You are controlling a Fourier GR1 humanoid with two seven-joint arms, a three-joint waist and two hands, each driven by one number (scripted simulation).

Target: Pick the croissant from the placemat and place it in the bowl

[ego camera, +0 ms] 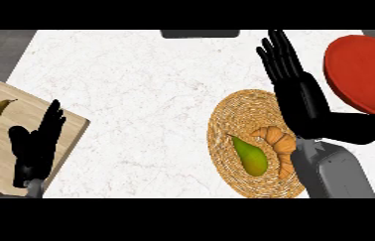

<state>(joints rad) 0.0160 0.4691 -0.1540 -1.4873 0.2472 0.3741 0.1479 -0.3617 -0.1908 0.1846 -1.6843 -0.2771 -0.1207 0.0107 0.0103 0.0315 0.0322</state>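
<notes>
1. The croissant (277, 143) lies on the round woven placemat (249, 141), toward its right side, with a green pear (250, 155) just beside it on the left. Nothing holds it; it is not yet picked up.
2. The right hand (296, 86) hangs above the mat's upper right edge with its fingers straight and spread, holding nothing. Its grey forearm crosses the mat's right side and hides part of the croissant. I judge this an approach pose: fingers extended so they can come down around the pastry.
3. The red bowl (351, 71) sits at the right edge of the white marble bench (139, 81), just beyond the right hand, partly cut off by the view. Its nearness to the mat suggests a short carry.
4. The left hand (33, 146) rests open, fingers up, at the lower left over a wooden cutting board (33, 117); it seems parked out of the way.
5. A banana (6, 105) tip shows on the board's far left.
6. A dark object (200, 33) sits at the bench's far edge; what it is cannot be told.
7. No brands, labels or writing are visible anywhere.
</notes>
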